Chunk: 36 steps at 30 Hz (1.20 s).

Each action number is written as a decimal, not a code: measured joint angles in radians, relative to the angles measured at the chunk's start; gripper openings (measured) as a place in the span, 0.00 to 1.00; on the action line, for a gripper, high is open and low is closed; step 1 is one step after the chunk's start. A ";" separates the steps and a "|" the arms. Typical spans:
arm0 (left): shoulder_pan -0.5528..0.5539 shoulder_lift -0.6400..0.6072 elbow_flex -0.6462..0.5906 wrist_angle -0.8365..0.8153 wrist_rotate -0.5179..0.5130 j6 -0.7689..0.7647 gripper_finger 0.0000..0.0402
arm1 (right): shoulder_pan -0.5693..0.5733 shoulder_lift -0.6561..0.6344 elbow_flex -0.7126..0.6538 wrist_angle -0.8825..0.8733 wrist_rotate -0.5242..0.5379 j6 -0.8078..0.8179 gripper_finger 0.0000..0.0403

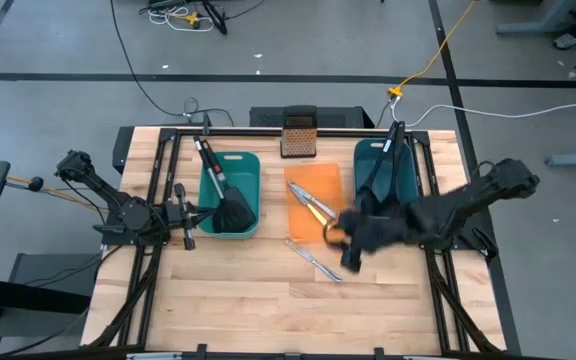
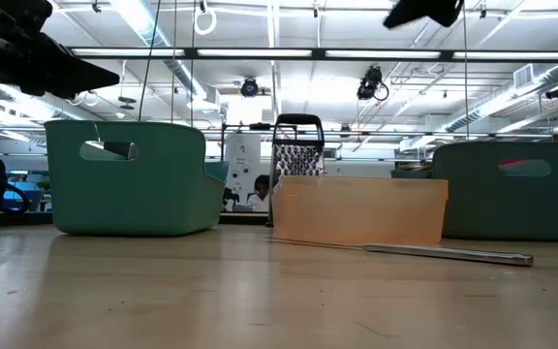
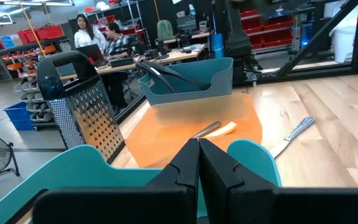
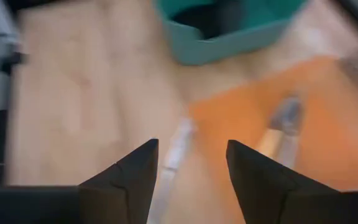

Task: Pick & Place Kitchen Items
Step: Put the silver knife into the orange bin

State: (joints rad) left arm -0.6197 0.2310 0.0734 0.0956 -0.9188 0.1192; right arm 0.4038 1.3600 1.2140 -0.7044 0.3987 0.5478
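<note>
The kitchen items are spread across three containers and the bare wooden surface [image 1: 248, 290]. In the left teal bin [image 1: 253, 165] two black spatulas [image 1: 230, 205] are leaned, blades down in the bin and handles sticking out over its far rim. In the right teal bin [image 1: 368, 155] two black ladles [image 1: 388, 165] are stood with their long handles rising past the far edge. On the orange tray [image 1: 318, 180], which is set between the two bins, a silver table knife [image 1: 308, 200] and a small yellow-handled knife [image 3: 225, 129] are laid close together across the tray's middle. A second silver table knife [image 1: 313, 258] is left flat on the surface just in front of the tray, seen in the low view as a thin bright bar [image 2: 449, 253]. The right pincer [image 1: 351, 252] is held above the surface just beside this knife, near the tray's front right corner, with its two dark fingers [image 4: 126, 180] partly open and nothing between them; the loose knife and the tray's edge are seen through the gap. The left pincer [image 1: 186, 215] is parked at the left side of the surface, just beside the left bin, with its fingers [image 3: 185, 168] pressed together and nothing gripped. A dark metal grater [image 1: 299, 135] is stood upright behind the tray at the far edge of the surface. People at desks are seen in the room beyond.
</note>
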 joint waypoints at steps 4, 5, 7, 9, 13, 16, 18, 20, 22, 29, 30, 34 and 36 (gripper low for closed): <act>0.000 0.000 0.000 0.000 0.000 0.000 0.04 | 0.096 0.107 0.000 0.126 0.032 0.026 0.47; 0.000 0.000 0.000 0.000 0.000 0.000 0.04 | 0.118 0.136 0.000 0.141 0.064 0.037 0.46; 0.000 0.000 0.000 0.000 0.000 -0.002 0.04 | 0.151 0.189 0.000 0.147 0.125 0.061 0.44; 0.000 0.000 0.000 0.000 0.000 -0.009 0.04 | 0.179 0.240 0.000 0.153 0.161 0.078 0.42; 0.000 0.000 0.000 0.000 0.000 -0.035 0.04 | 0.211 0.295 -0.007 0.157 0.248 0.105 0.40; 0.000 0.000 0.000 0.000 0.000 -0.056 0.04 | 0.210 0.295 -0.064 0.191 0.257 0.129 0.40; 0.000 0.000 0.000 0.000 0.001 -0.071 0.04 | 0.206 0.297 -0.113 0.189 0.254 0.188 0.41; 0.000 0.000 0.000 0.000 0.002 -0.087 0.04 | 0.199 0.302 -0.145 0.213 0.188 0.250 0.42; 0.000 0.000 0.000 0.000 0.018 -0.095 0.04 | 0.195 0.315 -0.159 0.214 0.120 0.313 0.43; 0.000 0.000 0.000 0.000 0.033 -0.081 0.04 | 0.196 0.394 -0.159 0.234 -0.020 0.353 0.45; 0.000 0.000 0.000 0.000 0.033 -0.081 0.04 | 0.196 0.407 -0.159 0.225 -0.014 0.353 0.45; 0.000 0.000 0.000 0.000 0.033 -0.082 0.04 | 0.187 0.442 -0.159 0.212 0.013 0.341 0.45; 0.000 0.000 0.000 0.000 0.033 -0.082 0.04 | 0.178 0.457 -0.159 0.200 0.020 0.336 0.45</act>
State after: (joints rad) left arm -0.6201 0.2306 0.0734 0.0956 -0.8856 0.0372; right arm 0.5816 1.8169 1.0550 -0.5046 0.4187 0.8835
